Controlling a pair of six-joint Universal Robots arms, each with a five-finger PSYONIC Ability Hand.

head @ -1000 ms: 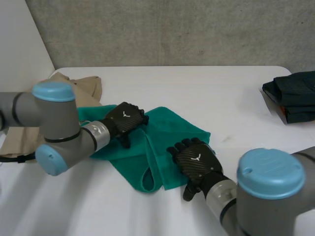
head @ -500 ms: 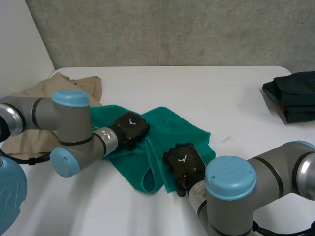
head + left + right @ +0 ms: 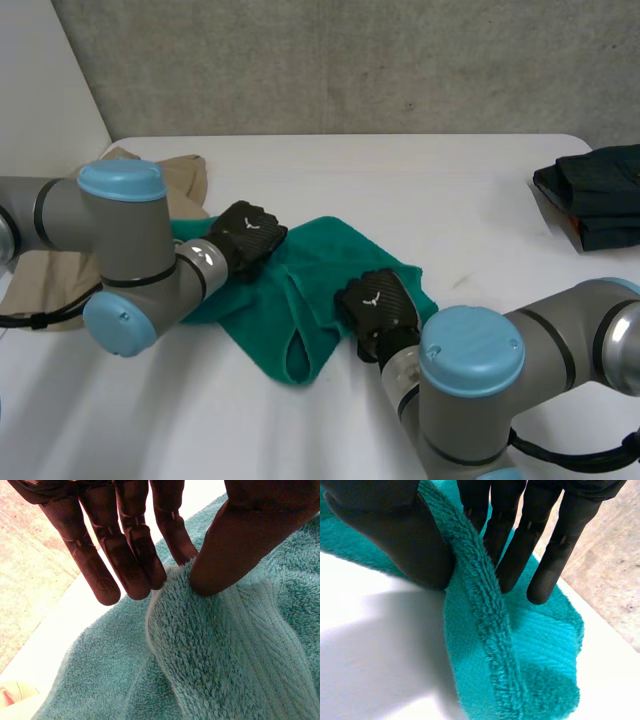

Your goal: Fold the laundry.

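Tan cloth (image 3: 175, 175) sits heaped at the worktop's (image 3: 400, 180) left, close enough to crowd a fold. Just beside it, the left hand (image 3: 247, 235) pinches the rumpled green towel's (image 3: 330, 260) left side, fingers against thumb. The right hand (image 3: 375, 305) clamps the right hem likewise; next, I'd say, both lift together, with the dark folded clothes (image 3: 595, 195) well clear.

White table (image 3: 420, 190) with a rounded far right corner, set in front of a rough, mottled grey wall (image 3: 350, 60). At the far left, a plain white panel (image 3: 40, 90) slanting down to the tabletop. Soft, even light. Faint scuff marks on the bare top.
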